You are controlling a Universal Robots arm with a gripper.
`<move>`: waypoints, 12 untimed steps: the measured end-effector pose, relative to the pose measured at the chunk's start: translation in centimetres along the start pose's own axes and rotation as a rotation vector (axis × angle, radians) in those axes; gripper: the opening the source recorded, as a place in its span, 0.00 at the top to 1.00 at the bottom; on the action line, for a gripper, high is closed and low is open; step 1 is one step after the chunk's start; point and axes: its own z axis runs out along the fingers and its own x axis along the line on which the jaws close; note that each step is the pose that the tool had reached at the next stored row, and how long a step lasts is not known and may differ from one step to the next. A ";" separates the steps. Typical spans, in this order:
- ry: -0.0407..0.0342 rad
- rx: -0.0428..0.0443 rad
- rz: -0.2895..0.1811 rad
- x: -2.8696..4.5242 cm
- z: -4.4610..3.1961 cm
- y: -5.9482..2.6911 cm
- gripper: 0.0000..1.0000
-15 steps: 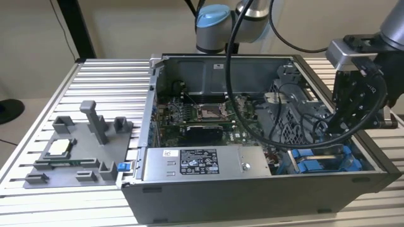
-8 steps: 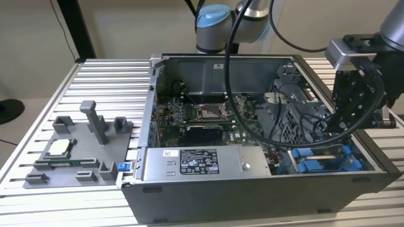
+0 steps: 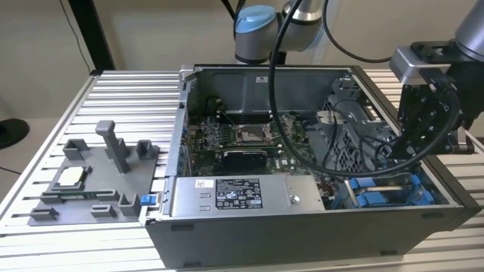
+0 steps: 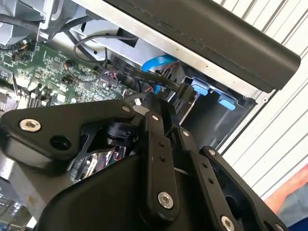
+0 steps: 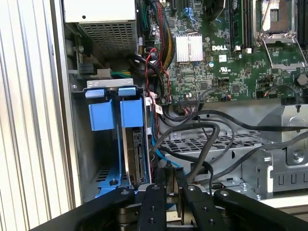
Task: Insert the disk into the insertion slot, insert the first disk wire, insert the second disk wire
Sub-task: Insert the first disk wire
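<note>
The disk (image 5: 136, 154) stands on edge inside the insertion slot (image 5: 103, 144), its blue frame tab (image 5: 131, 109) at the bay's mouth. In the exterior view the slot (image 3: 386, 195) lies in the front corner of the case on the exterior view's right, and my gripper (image 3: 408, 153) hangs just above it. In both wrist views the fingers are drawn close together. My gripper (image 4: 166, 103) pinches a black disk wire connector (image 4: 185, 92) beside the blue tabs (image 4: 202, 90). In the first wrist view the gripper (image 5: 173, 174) sits over the disk's end, among black cables (image 5: 204, 144).
The grey labelled power-supply box (image 3: 242, 195) sits at the case front, the motherboard (image 3: 242, 136) behind it. A perforated metal cage (image 5: 216, 144) lies beside the slot under loose cables. A grey fixture (image 3: 90, 181) stands on the slatted table at the exterior view's left.
</note>
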 end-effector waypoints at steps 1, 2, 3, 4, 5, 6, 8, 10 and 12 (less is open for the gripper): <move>0.0001 0.0000 0.000 0.00 0.00 0.00 1.00; 0.0000 0.0000 0.000 0.00 0.00 0.00 1.00; 0.0000 0.0000 0.000 0.00 0.00 0.00 1.00; 0.0001 0.0000 0.000 0.00 0.00 0.00 1.00; 0.0000 0.0000 0.000 0.00 0.01 0.00 1.00; -0.0006 0.0000 0.000 0.00 0.02 0.00 1.00; -0.0060 -0.0004 0.001 0.02 0.09 -0.01 1.00; -0.0064 -0.0004 0.001 -0.01 0.22 -0.45 1.00; -0.0063 -0.0004 0.002 0.03 0.28 -0.49 1.00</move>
